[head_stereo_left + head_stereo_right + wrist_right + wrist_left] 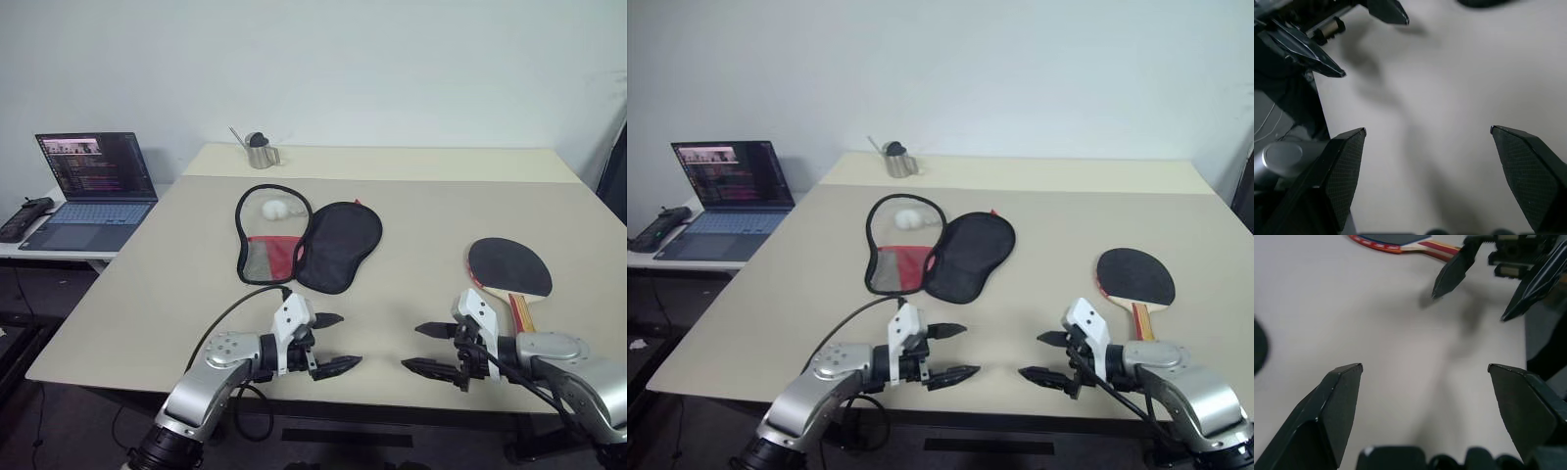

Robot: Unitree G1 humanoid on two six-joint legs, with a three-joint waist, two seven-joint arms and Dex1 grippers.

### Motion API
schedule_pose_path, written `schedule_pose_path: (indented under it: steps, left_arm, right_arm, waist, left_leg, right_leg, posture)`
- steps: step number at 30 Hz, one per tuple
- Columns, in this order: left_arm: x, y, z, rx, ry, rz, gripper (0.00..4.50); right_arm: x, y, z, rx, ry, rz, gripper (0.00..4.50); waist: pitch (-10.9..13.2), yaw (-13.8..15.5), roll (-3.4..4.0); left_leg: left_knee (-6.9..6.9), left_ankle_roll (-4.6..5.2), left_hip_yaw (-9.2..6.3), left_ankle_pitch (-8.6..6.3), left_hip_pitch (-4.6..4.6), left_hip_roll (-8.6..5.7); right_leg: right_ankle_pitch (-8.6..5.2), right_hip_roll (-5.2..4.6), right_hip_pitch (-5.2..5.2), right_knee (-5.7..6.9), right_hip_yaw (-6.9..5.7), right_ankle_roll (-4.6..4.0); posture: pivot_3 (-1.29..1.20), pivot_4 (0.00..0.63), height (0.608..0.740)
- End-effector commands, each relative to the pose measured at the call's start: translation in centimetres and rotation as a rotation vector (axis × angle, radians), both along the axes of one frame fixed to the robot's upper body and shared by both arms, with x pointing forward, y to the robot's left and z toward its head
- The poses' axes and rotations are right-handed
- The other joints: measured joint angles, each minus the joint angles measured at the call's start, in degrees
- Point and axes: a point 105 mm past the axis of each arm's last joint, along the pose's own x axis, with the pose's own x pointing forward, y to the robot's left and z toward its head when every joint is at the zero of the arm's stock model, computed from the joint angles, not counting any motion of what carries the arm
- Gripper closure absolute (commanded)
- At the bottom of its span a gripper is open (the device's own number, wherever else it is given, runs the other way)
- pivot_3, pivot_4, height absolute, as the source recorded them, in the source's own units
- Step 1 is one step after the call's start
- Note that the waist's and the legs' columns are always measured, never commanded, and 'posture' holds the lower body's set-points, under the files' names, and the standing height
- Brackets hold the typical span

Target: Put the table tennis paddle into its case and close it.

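**Desk:** What's the setting?

**Me:** I'm looking down at a wide beige table (411, 196) against a pale wall. In the head view the table fills most of the frame.

**Desk:** Where's the table tennis paddle?

**Me:** The table tennis paddle (509, 268) lies flat at the right of the frame, black rubber face up, red showing at its edge, the wooden handle pointing toward the bottom edge of the frame. Nothing is touching it.

**Desk:** And the case?

**Me:** The case (304, 243) sits at centre-left of the frame, well apart from the paddle. It's unzipped and spread open: one half shows mesh and a red lower part, with a small white fluffy ball (275, 209) resting inside its upper part; the other half is plain black fabric lying beside it on the right.

**Desk:** Your hands?

**Me:** My left hand (331, 343) hovers low in the frame, below the case, fingers spread wide with nothing between them. My right hand (428, 348) is level with it, just lower left of the paddle's handle, also fully spread and empty. The two point toward each other across bare table.

**Desk:** Anything else around?

**Me:** A small metal cup (262, 151) stands at the far side of the table, upper centre-left. An open laptop (90, 188) sits on a side table at the left edge.
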Motion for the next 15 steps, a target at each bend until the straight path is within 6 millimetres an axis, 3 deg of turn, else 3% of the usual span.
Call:
schedule_pose_path:
  steps: [1, 6, 10, 15]
  left_arm:
    - [0.4, 0.6, 1.3, -0.024, -0.055, 0.017, 0.0]
    - [0.9, 1.1, 1.4, -0.02, -0.063, 0.032, 0.0]
    - [2.0, 1.3, 2.7, -0.041, -0.1, 0.068, 0.0]
    - [3.4, 3.8, 4.9, -0.092, -0.15, 0.175, 0.0]
  right_arm:
    - [0.3, 0.5, 1.3, 0.022, -0.049, 0.015, 0.03]
    - [0.7, 1.2, 1.6, 0.041, -0.068, 0.014, 0.03]
    - [1.6, 1.7, 2.3, 0.072, -0.107, 0.008, 0.03]
    - [2.6, 2.7, 3.3, 0.133, -0.13, -0.011, 0.03]
  waist:
    - [0.0, 0.0, 0.0]
    - [0.0, 0.1, 0.0]
    - [0.0, 0.3, -0.07]
    - [0.1, -0.3, -0.09]
  left_leg:
    - [0.0, 0.0, 0.0, 0.0, 0.0, -0.01]
    - [-0.01, -0.01, 0.0, 0.0, 0.0, 0.0]
    - [-0.02, -0.01, 1.0, -0.06, 0.0, 0.27]
    - [0.0, 0.15, 1.1, -0.16, 0.07, 0.24]
  right_leg:
    - [0.0, 0.0, 0.0, -0.01, 0.0, 0.0]
    - [0.0, -0.01, 0.0, -0.02, 0.0, 0.0]
    - [0.09, 0.28, -0.5, 0.13, 0.95, 0.02]
    - [0.14, 0.27, -0.53, 0.09, 1.25, 0.13]
  posture:
    - [0.0, 0.15, 0.74]
    - [0.0, 0.15, 0.74]
    - [0.0, 0.15, 0.74]
    - [0.0, 0.15, 0.74]
